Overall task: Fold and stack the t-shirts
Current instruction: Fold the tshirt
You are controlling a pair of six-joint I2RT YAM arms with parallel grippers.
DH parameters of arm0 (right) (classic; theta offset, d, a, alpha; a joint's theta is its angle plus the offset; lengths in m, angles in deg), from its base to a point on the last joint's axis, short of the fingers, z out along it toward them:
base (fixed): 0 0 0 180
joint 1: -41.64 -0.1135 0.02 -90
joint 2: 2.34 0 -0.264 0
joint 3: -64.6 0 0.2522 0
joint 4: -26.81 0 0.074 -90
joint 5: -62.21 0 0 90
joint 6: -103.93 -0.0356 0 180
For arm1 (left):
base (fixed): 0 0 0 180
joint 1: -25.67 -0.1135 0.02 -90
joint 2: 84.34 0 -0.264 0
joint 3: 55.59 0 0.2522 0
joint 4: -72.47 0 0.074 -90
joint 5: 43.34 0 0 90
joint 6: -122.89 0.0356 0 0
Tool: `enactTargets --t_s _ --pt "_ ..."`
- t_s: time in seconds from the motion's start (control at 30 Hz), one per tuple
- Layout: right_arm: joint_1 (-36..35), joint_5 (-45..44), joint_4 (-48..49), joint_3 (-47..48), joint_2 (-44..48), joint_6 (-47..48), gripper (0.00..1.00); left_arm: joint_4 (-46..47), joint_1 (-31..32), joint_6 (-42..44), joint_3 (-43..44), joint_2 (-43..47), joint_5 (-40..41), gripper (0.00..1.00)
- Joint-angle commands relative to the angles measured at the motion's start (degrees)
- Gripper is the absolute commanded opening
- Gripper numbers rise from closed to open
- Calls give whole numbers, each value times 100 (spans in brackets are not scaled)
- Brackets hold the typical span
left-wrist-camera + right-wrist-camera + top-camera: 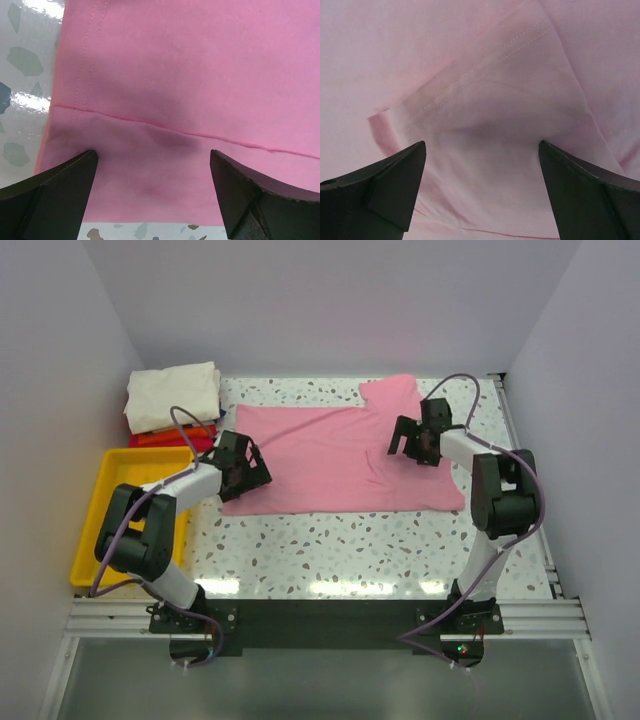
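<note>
Black fingertips fill the bottom corners of both wrist views, and in each pair the jaws stand spread wide with nothing pinched between them. Under the left gripper [152,155] lies the pink t-shirt [190,75], a stitched seam running across it and a double-stitched hem along its left edge; speckled table [20,75] shows at the left edge and along the bottom of that frame. Under the right gripper [482,145] the same shirt [470,60] shows a turned-over edge with two rows of stitching and soft creases. Whether either pair of tips touches the cloth I cannot tell.

From above, the pink t-shirt [330,460] is laid open across the centre of the frame, one sleeve pointing toward the upper right, with a wrinkle near its right side. The left gripper [255,468] sits at the shirt's lower left corner, and the right gripper [405,445] is over its right part.

At the upper left of the frame is a stack of folded shirts: a cream-white shirt [172,392] on top, with red and orange layers [170,439] beneath. Just below the stack, along the left edge, lies a yellow tray [88,530], partly covered by the left arm [150,530]. The right arm [500,495] stands at the right, beside the shirt's right edge
</note>
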Motion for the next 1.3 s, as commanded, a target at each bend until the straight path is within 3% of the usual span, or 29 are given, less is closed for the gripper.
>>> enactTargets --t_s 0.0,0.2,0.43,0.7,1.07,1.27 --pt "26 -257 -267 -634 213 -301 99 348 32 93 -430 -35 -282 100" --pt "17 -290 -91 -1795 1003 -503 98 375 172 -153 -1519 369 -432 100" --pt "9 -538 -416 -2769 2513 -617 99 -583 374 -644 -2496 1985 -151 100" --pt "8 -406 -548 -3395 3289 -591 99 -1419 998 -1418 -3199 3770 -441 100" --pt "17 -397 -750 -3194 3764 -459 99 -1805 1533 -2174 -3376 3956 -319 100" --pt "17 -423 -969 -2912 3922 -389 98 -2480 1807 -2500 -2823 4008 199 100"
